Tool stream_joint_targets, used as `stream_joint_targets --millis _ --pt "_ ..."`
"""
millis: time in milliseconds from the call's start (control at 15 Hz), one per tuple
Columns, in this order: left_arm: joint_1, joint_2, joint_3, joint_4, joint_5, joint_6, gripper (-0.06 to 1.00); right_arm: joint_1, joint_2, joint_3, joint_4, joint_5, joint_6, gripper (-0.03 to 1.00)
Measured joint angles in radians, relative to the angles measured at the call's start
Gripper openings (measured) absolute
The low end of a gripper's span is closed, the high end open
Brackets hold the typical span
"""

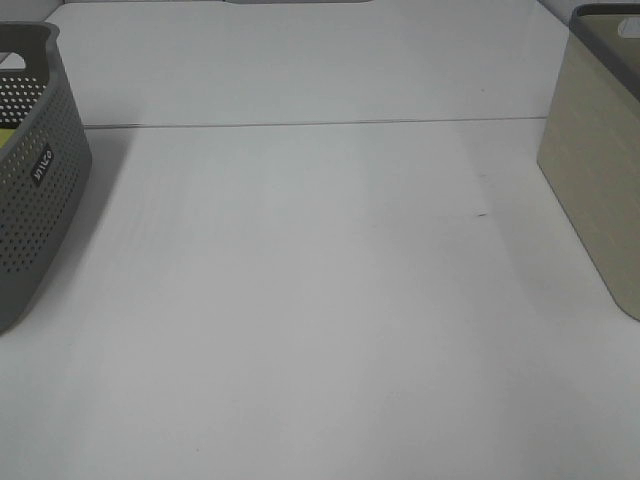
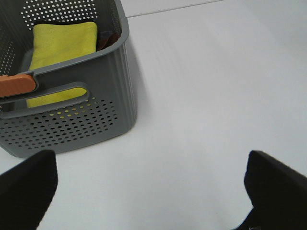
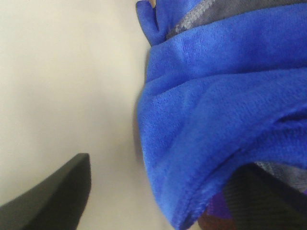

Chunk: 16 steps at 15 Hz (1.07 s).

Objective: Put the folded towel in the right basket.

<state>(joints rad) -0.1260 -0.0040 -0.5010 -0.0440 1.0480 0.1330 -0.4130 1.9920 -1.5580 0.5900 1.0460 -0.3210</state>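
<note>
1. Desk (image 1: 320, 300): white, with a thin seam line (image 1: 300, 124) across the far part and a small dark mark (image 1: 482, 213) toward the right side. No arm shows in the high view.
2. Left basket (image 1: 40, 200): grey, perforated walls, small label (image 1: 41, 165) on the side. It stands at the left edge of the desk, partly out of frame.
3. Right basket (image 1: 595, 190): pale beige, solid wall, darker rim. It stands at the right edge of the desk, well apart from the left basket. Its inside is not seen from the high camera.
4. Yellow towel (image 2: 62, 43): folded flat, lying inside the left basket. A dark item (image 2: 106, 39) sits just beside it, too hidden to identify. An orange-brown piece (image 2: 17, 85) lies at the basket's handle.
5. Left gripper (image 2: 153, 191): jaws wide apart and holding nothing, above bare desk near the left basket.
6. Blue towel (image 3: 216, 110): bunched, filling much of the right wrist view against a pale beige surface (image 3: 62, 72) the colour of the right basket. Whether this is the basket's inside cannot be confirmed. Grey cloth (image 3: 230, 12) and purple cloth (image 3: 218, 211) show at its edges.
7. Right gripper (image 3: 163, 196): jaws apart. One finger (image 3: 53, 191) is clear of the blue towel, and the other is partly covered by it.
</note>
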Motion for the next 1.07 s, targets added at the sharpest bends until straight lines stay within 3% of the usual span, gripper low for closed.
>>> stream_joint_targets --millis 267,533,1067 --pt "0.0 0.0 0.0 0.0 0.0 0.0 0.99 0.0 -0.009 0.0 -0.003 0.046 0.036 0.79" --pt "0.0 0.0 0.0 0.0 0.0 0.0 0.99 0.0 -0.12 0.0 -0.077 0.058 0.127 0.79" --pt "0.0 0.0 0.0 0.0 0.0 0.0 0.99 0.0 -0.359 0.0 -0.12 0.105 0.15 0.79"
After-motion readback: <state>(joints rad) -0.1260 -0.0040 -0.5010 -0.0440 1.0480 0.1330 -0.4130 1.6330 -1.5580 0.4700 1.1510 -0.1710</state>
